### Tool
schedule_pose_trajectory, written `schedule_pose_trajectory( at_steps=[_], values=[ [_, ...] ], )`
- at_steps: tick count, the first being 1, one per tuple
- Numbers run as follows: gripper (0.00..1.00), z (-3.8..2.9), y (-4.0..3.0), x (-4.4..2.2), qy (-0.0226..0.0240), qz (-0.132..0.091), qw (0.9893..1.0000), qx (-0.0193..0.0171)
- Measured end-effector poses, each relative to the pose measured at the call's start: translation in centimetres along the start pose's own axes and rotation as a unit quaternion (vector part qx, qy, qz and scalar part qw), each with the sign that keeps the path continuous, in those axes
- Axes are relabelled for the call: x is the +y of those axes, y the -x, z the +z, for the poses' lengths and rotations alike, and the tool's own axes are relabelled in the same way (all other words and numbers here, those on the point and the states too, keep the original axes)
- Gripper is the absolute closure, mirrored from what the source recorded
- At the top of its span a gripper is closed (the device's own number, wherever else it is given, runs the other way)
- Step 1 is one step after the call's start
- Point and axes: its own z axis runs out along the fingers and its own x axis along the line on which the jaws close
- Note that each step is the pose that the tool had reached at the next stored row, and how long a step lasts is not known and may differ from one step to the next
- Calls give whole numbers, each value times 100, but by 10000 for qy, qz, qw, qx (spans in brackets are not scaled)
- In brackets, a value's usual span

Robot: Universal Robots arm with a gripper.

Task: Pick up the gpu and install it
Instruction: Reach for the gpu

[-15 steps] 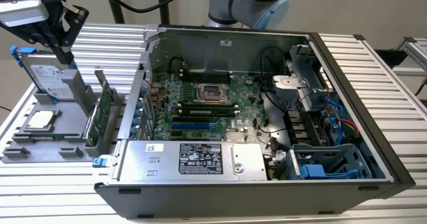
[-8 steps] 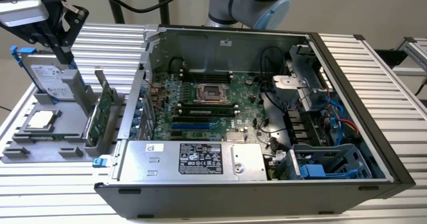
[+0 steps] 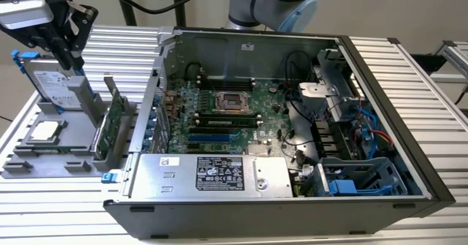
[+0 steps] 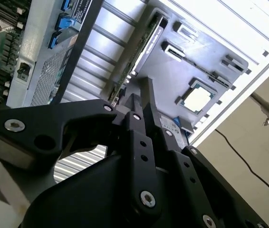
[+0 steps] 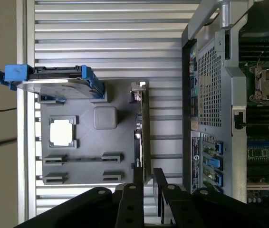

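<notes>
Exterior view: gripper (image 3: 72, 64) hung over grey tray (image 3: 44, 168) near hard drive (image 3: 64, 91), outside open case (image 3: 256, 217); grasped nothing. gpu (image 3: 111, 125) stood on edge in tray slot, just beside case wall, probably upright so thin top edge could be pinched

Second wrist view: fingers (image 4: 146, 95) pointed toward gpu (image 4: 141, 47) edge, apart from it; CPU chip (image 4: 197, 99) lay flat in own pocket

First wrist view: fingers (image 5: 138, 183) released, narrow gap between them, gap roughly lined with gpu (image 5: 143, 128) edge; judged aligned to straddle board
</notes>
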Motion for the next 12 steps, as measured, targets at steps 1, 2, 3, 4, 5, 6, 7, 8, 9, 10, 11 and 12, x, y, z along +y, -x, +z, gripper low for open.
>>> schedule_pose_trajectory(
  at_steps=[1,2,3,4,5,6,7,8,9,10,11,12],
  values=[
    [0,0,0,0,0,0,10000,0],
    [0,0,0,0,1,0,10000,0],
    [0,0,0,0,11,0,10000,0],
    [0,10,0,-1,13,0,10000,0],
    [0,11,0,-1,13,0,10000,0],
    [0,12,0,-1,13,0,10000,0],
    [0,15,0,-1,14,0,10000,0],
    [0,17,0,-1,13,0,10000,0],
    [0,19,0,-2,13,0,10000,0],
    [0,22,0,-2,13,0,10000,0],
    [0,26,0,-2,14,0,10000,0],
    [0,30,0,-2,13,0,10000,0]
  ],
)
